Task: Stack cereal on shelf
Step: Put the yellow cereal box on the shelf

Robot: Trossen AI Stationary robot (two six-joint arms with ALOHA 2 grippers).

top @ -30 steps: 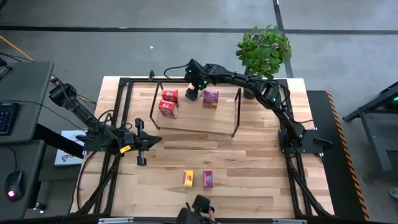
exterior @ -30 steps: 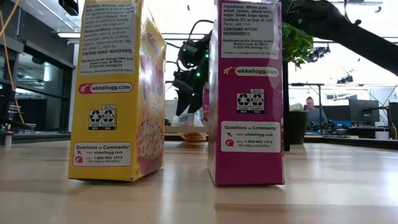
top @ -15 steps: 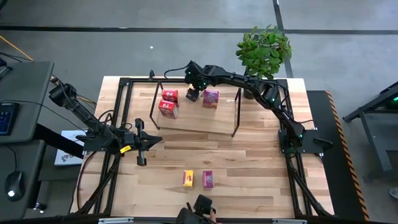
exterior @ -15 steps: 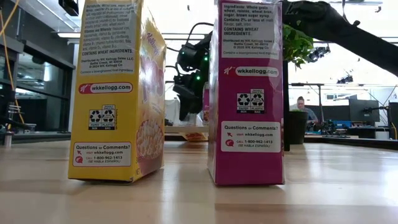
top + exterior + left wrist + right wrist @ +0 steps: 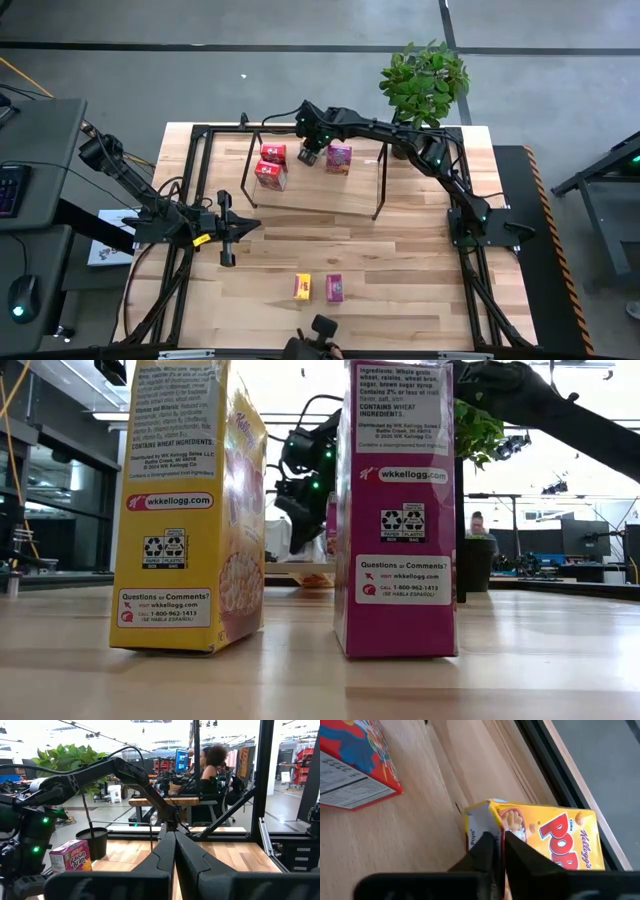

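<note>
My right gripper (image 5: 309, 155) (image 5: 498, 844) reaches over the far part of the shelf (image 5: 330, 195), fingers shut and slanting down. Their tips are at a corner of a yellow cereal box (image 5: 545, 832), which lies there with its printed front up. Also on the shelf are two red boxes (image 5: 273, 153) (image 5: 270, 176) and a magenta box (image 5: 339, 157). A yellow box (image 5: 302, 287) and a magenta box (image 5: 334, 288) stand upright on the table near its front edge. My left gripper (image 5: 252, 226) (image 5: 175, 840) waits shut at the table's left, holding nothing. My right gripper's shut fingertips (image 5: 487, 845) lie over the yellow box's near corner (image 5: 492, 820), where its white end panel meets the yellow front. They come from above, slanting down toward the far edge. I cannot tell whether they touch or pinch the box.
The shelf's black wire end frames (image 5: 381, 180) (image 5: 250, 170) stand on either side of the board. A potted plant (image 5: 424, 85) sits at the table's far right corner. A black frame (image 5: 200, 135) runs around the tabletop. Bare wood lies between the shelf and the two front boxes.
My right gripper has shut its fingers while staying in place over the far part of the shelf. The boxes on the shelf and on the table stand as before.
</note>
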